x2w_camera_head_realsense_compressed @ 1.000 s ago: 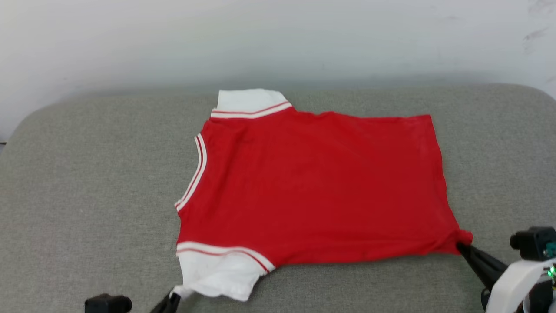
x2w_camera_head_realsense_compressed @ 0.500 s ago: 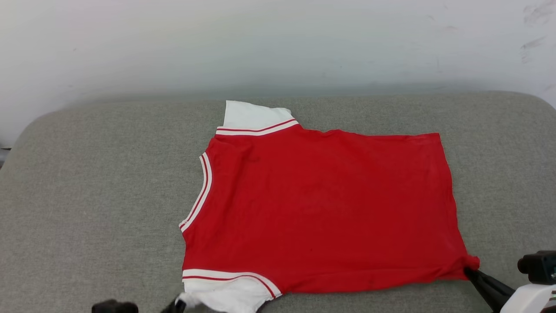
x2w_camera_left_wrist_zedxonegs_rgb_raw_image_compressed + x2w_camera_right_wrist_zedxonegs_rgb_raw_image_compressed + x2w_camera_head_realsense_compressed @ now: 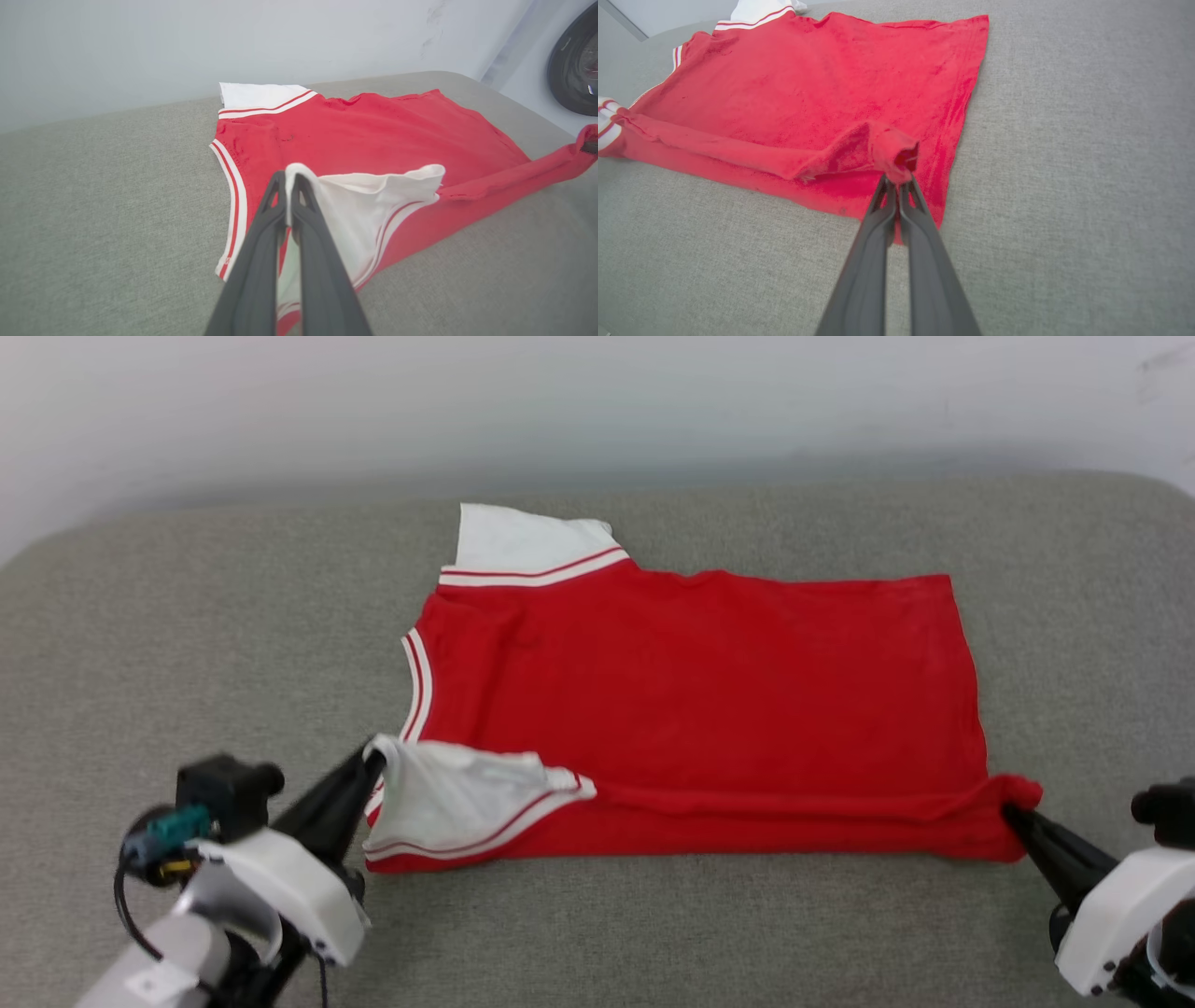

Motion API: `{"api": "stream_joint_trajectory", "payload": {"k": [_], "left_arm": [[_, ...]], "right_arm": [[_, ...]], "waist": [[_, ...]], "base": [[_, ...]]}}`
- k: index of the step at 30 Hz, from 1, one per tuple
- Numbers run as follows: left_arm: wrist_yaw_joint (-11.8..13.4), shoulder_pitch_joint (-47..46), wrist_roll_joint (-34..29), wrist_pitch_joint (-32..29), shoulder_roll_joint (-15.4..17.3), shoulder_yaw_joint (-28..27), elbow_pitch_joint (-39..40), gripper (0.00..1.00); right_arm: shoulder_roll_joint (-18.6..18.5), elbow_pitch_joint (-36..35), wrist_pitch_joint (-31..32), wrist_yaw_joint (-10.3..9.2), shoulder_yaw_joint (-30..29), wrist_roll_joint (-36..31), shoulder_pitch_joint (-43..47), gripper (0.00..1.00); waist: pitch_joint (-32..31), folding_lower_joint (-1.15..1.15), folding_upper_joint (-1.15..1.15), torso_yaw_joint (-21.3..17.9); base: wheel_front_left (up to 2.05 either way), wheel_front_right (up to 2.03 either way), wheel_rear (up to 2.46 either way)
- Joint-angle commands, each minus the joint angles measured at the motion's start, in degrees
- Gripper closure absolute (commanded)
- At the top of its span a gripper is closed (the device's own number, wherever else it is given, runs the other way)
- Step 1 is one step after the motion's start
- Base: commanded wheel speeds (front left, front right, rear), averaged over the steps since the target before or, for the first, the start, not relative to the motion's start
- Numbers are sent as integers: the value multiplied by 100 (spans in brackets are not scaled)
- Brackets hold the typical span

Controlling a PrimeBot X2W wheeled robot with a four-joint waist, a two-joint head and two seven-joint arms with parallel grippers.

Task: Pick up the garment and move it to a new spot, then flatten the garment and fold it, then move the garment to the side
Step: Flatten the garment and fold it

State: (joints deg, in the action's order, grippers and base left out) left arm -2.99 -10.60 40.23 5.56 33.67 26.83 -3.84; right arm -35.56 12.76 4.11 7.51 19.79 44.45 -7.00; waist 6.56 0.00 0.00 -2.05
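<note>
Your left claw [image 3: 373,761] is pinched shut on the white sleeve [image 3: 457,793]. Your right claw [image 3: 1013,812] is pinched shut on a red bottom corner [image 3: 1025,791]. The garment [image 3: 700,681] lies mostly flat on the grey counter [image 3: 187,644], with its near edge lifted. If one claw goes faster than the other, the fold could turn out crooked. The right wrist view shows just a small bunch of cloth in the tips, so it might slip out. The head view shows both claws together. The left wrist view shows the sleeve puffed open.
</note>
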Motion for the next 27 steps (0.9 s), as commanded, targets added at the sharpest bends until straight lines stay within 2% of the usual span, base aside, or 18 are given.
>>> {"api": "stream_joint_trajectory", "payload": {"k": [1,7,16,21,27], "left_arm": [[-61,-267,-90,-41,15,0,-151,100],[-277,-1324,-190,-41,-53,70,-931,100],[-426,-2404,-209,6,-177,414,-2242,100],[-442,-2822,-201,-13,-317,853,-2907,100],[-443,-3026,186,65,-455,1440,-3491,100]], "right_arm": [[55,-17,45,-4,-27,50,-163,100],[128,132,119,-4,29,16,-718,100],[316,731,94,-4,436,-43,-1719,100],[452,1314,107,-4,725,-26,-2164,100],[544,1850,-31,-5,1124,17,-2356,100]], "waist": [[214,0,0,-79],[636,0,0,-204],[1154,0,0,-333],[1367,0,0,-314],[1461,0,0,-298]], "base": [[0,0,0],[0,0,0],[0,0,0],[0,0,0],[0,0,0]]}}
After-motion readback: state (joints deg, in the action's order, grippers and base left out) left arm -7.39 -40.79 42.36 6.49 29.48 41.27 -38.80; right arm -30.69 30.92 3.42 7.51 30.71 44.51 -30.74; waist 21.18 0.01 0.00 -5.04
